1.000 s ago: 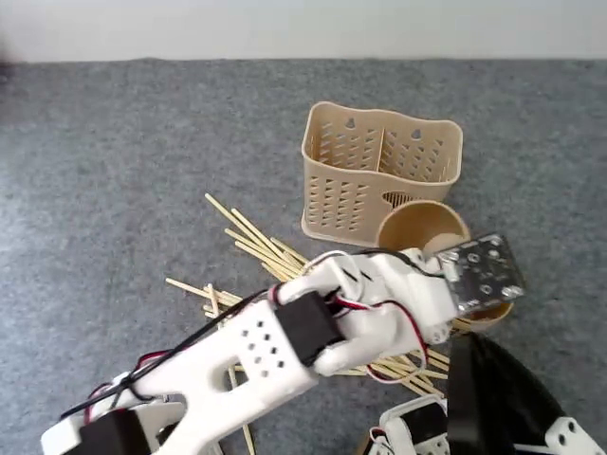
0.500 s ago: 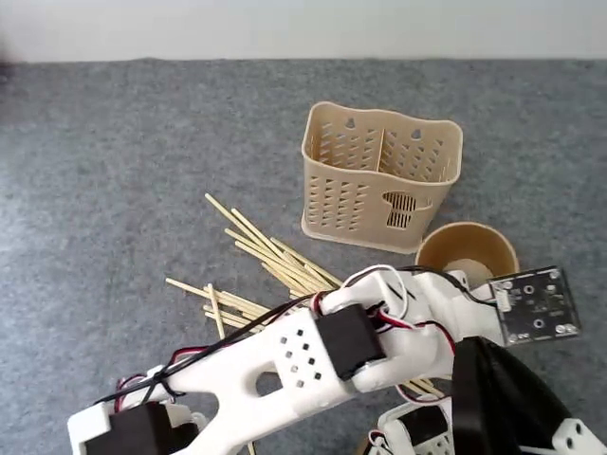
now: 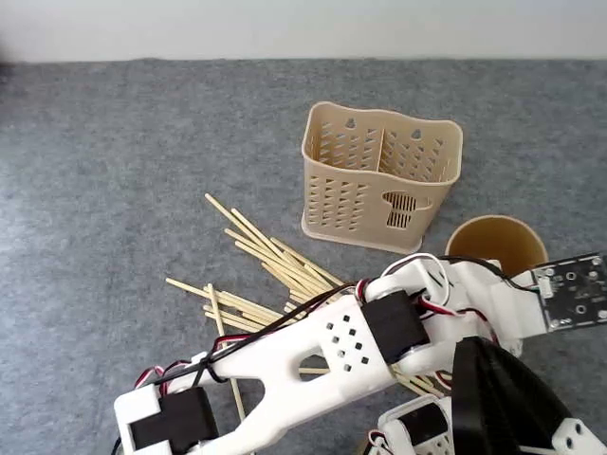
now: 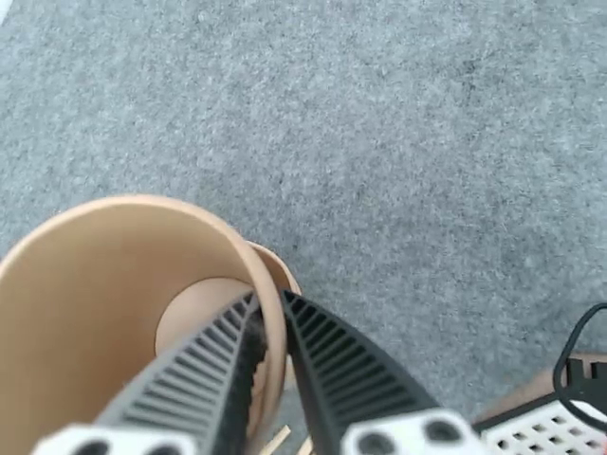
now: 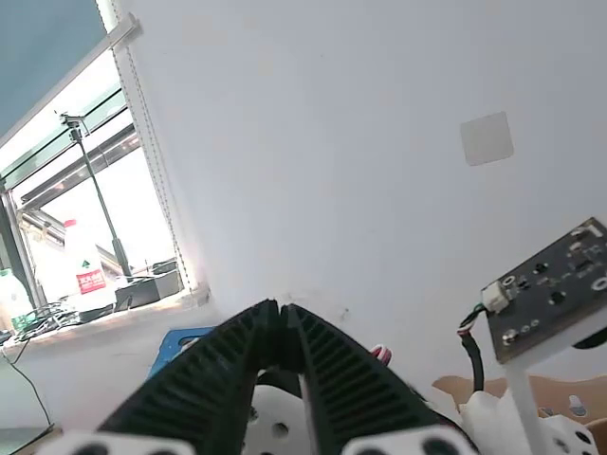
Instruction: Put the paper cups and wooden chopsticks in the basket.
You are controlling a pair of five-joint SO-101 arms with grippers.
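Wooden chopsticks [image 3: 256, 242] lie scattered in front of the basket [image 3: 341, 190]. They look light, stiff and prone to roll, so mid-length is the best pinch. The paper cup [image 3: 495, 242] is upright, near the basket's right. Its wall is thin and crushable. The left gripper [image 4: 269, 303] clamps its rim. The right gripper [image 5: 280, 308] is closed, empty. The left arm overhangs some sticks.

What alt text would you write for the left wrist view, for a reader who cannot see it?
The left gripper is shut on the rim of a brown paper cup, with one of its fingers inside the cup and the other outside. A grey table lies below, and a second brown rim shows just behind the cup.
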